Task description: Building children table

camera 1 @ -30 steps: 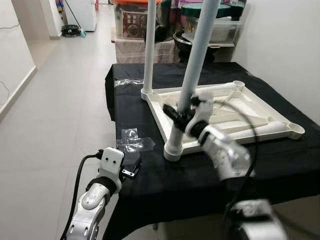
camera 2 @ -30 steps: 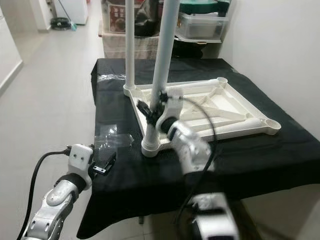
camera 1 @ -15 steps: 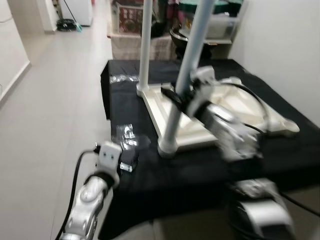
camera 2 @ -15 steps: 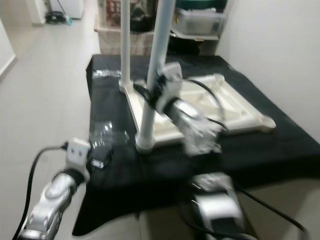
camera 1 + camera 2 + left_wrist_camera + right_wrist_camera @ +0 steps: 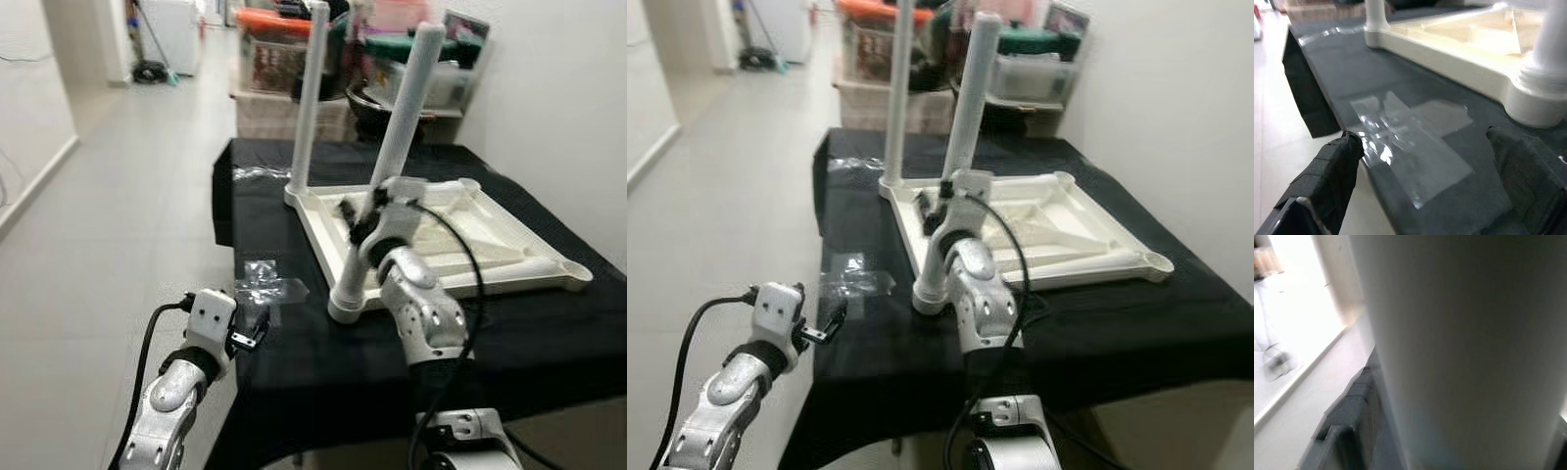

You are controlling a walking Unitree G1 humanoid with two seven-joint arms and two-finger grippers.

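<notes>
We see the white table top (image 5: 460, 230) lying upside down on a table covered by a black cloth (image 5: 294, 333), its ribbed underside facing up. Two white legs stand upright in its left-hand corner sockets: the near leg (image 5: 387, 157) at the near-left corner and the far leg (image 5: 309, 98) at the far-left corner.

Our right gripper (image 5: 361, 213) is at the near leg, partway up from the socket, with the silver right arm reaching up to it from the near edge of the cloth. In the right wrist view the leg's pale shaft (image 5: 1459, 352) runs across close to the camera, with one dark finger (image 5: 1352, 411) lying against its side, so the fingers appear closed around the near leg.

Our left gripper (image 5: 250, 333) hovers low at the near-left edge of the cloth, well apart from the table top. In the left wrist view its two padded fingers (image 5: 1327, 171) stand wide apart with nothing between them, pointing toward crumpled clear plastic wrap (image 5: 1410, 137) lying flat on the cloth just left of the near-left socket (image 5: 1537, 98).

Beyond the table, storage bins (image 5: 284, 54) stand by the wall. We can read no writing or labels anywhere.
</notes>
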